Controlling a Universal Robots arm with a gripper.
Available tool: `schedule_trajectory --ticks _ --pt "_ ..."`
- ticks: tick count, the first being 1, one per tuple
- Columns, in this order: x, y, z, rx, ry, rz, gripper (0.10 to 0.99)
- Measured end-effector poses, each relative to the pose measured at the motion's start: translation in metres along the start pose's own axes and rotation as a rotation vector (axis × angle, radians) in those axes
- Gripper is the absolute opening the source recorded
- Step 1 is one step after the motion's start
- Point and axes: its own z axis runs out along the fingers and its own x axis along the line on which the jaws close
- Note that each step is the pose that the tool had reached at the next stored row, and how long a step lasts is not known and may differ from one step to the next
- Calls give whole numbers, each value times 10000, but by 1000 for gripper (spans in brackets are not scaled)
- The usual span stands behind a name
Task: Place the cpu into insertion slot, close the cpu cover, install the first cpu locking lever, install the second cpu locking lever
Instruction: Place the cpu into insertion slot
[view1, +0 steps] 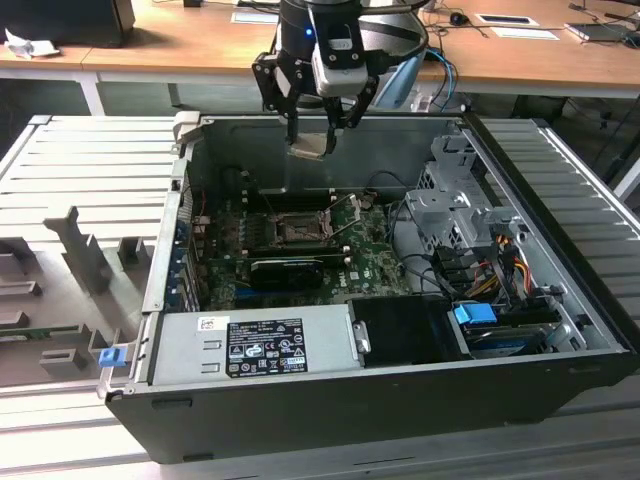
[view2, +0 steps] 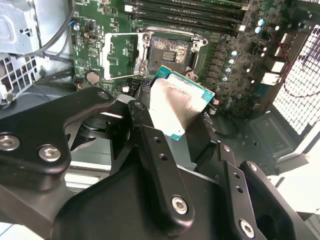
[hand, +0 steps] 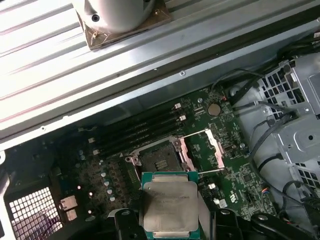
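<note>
silver-grey square cpu (hand: 169, 202) with green edge, tilted, raised above the board, insertion slot (hand: 159, 161) bare, dark pin field showing, cpu cover (hand: 216, 149) standing open beside it

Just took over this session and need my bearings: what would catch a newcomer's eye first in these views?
The gripper hangs over the open computer case, shut on the cpu, whose silver face shows in both wrist views. Below it, on the green board, the insertion slot lies bare, with the cpu cover swung open beside it.
</note>
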Motion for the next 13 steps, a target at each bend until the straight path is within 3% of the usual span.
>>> schedule_trajectory --ticks 5,13 --pt "0 0 5 -8 -32 355 525" --pt "0 -2 21 -31 -138 1543 525"
